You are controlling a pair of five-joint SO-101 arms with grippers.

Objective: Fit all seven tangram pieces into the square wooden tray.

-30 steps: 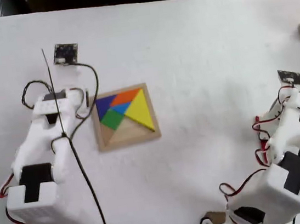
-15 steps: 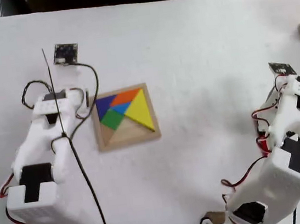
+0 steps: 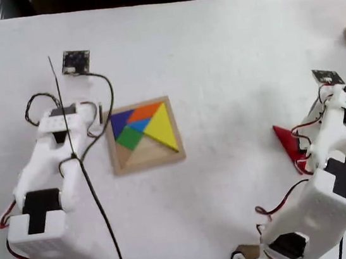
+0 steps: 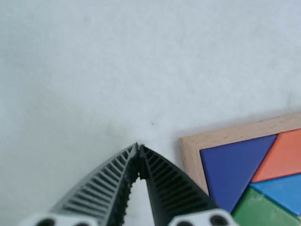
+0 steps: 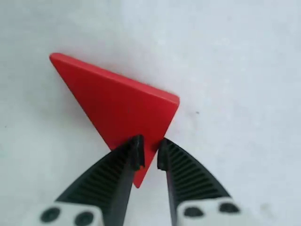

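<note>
One red triangle [image 5: 115,106] lies on the desk under the right jaws. It is well apart from the tray [image 3: 144,155], whose bare gap faces the arms. The left jaws, closed together, sit just beside the tray's corner.

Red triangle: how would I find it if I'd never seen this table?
Look at the white table, on the side far from the wooden tray. The red triangle is there, beneath the right gripper, the lone coloured piece outside the tray.
</note>
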